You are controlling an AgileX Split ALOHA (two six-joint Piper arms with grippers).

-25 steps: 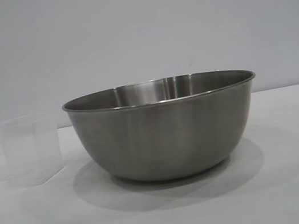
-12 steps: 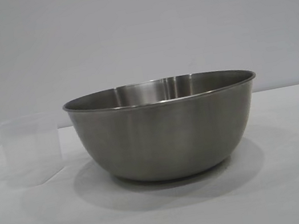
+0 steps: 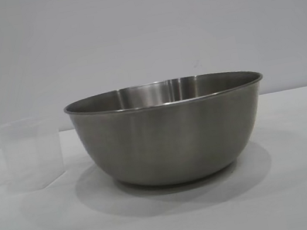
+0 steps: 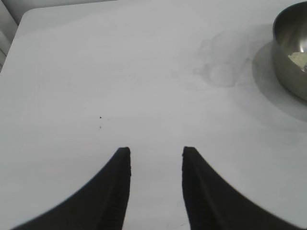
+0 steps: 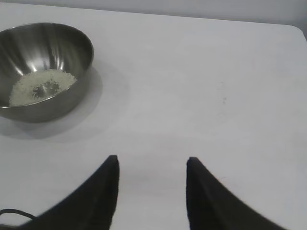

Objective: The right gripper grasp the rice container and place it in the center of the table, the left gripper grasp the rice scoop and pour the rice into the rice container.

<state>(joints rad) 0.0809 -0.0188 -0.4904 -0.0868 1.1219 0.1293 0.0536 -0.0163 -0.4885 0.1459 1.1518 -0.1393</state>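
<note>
The steel rice container (image 3: 169, 131) stands upright in the middle of the white table (image 3: 173, 225). It also shows in the right wrist view (image 5: 43, 72) with a heap of white rice (image 5: 41, 86) in its bottom, and at the edge of the left wrist view (image 4: 290, 57). The translucent rice scoop (image 3: 29, 153) stands upright beside the container, on the exterior view's left; it shows faintly in the left wrist view (image 4: 220, 64). My left gripper (image 4: 156, 153) is open and empty over bare table, well apart from the scoop. My right gripper (image 5: 152, 163) is open and empty, apart from the container.
The table's far edge and a rounded corner show in the left wrist view (image 4: 29, 14) and in the right wrist view (image 5: 295, 28). A plain grey wall (image 3: 139, 34) stands behind the table.
</note>
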